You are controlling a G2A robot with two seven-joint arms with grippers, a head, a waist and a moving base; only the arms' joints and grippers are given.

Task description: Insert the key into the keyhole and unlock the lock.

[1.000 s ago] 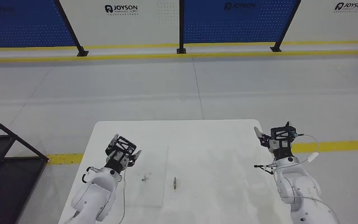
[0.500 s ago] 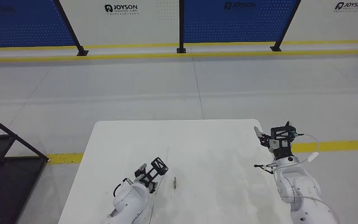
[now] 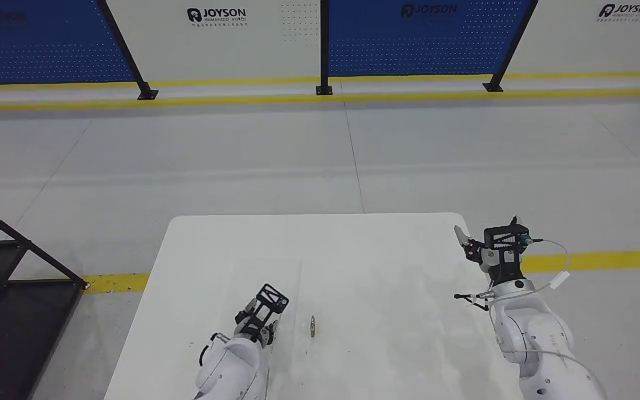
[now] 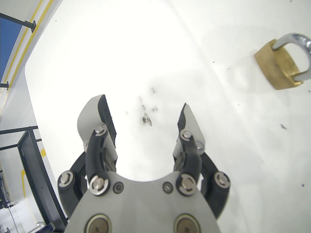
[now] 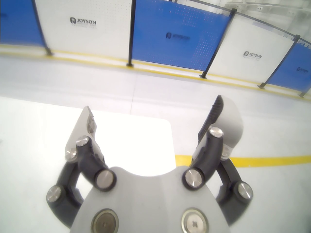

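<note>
Presently noted left gripper [image 4: 143, 103] spread wide, empty, with key [image 4: 147, 120] on table [image 4: 170, 37] directly ahead between jaws, long axis unclear; lock [image 4: 277, 67] nearby. Noted right gripper [image 5: 153, 104] likewise wide, empty, well apart; left arm nearer.

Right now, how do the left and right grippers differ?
The left gripper points down at the table, with the key lying between its jaws and the lock off to one side. The right gripper sits near the table's right edge, away from both. The left faces the tabletop; the right faces out toward the fence. Shared: jaws open, both empty.
</note>
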